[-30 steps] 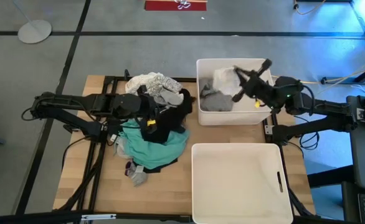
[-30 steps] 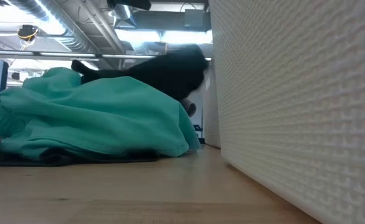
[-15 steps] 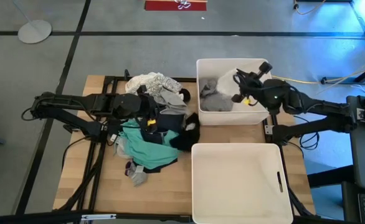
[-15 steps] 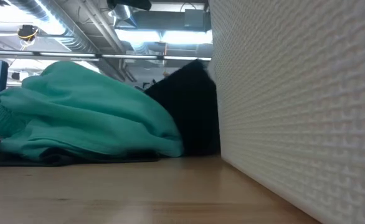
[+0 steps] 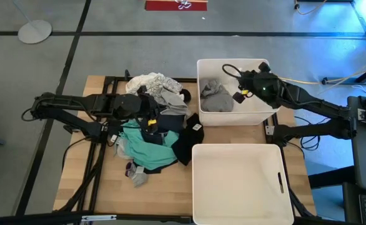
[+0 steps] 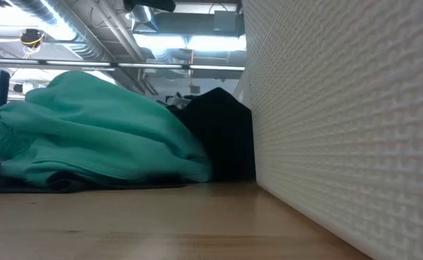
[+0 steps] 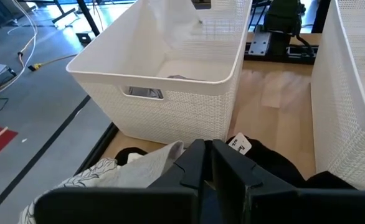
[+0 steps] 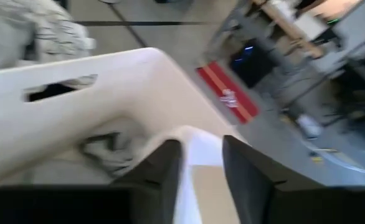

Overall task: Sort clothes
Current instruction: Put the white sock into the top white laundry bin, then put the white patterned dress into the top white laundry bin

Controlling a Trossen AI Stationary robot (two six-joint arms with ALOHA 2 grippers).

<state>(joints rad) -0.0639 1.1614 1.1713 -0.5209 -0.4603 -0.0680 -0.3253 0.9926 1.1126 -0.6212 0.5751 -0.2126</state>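
A pile of clothes lies on the table's left half: a teal garment [image 5: 145,147] [image 6: 89,130], a white patterned one [image 5: 148,81], a navy one [image 5: 167,122] and a black one [image 5: 186,142] [image 7: 276,165] resting against the near bin. My left gripper [image 5: 150,120] [image 7: 208,149] is shut above the pile. My right gripper [image 5: 238,84] [image 8: 198,162] is above the far bin [image 5: 202,119], opening. A grey garment [image 5: 217,100] [image 8: 111,146] lies on that bin's floor. My right gripper is parting its two fingers, above the far bin. Whether my left gripper touches the pile below it, I cannot tell.
A second white bin [image 5: 233,187] [image 6: 341,123] stands at the near right, beside the pile. Small grey socks [image 5: 135,175] lie at the pile's near edge. Bare wood shows at the table's near left.
The black garment has dropped from the top of the pile toward the table's near edge and now lies against the near bin. My right gripper has turned and come down over the far bin.
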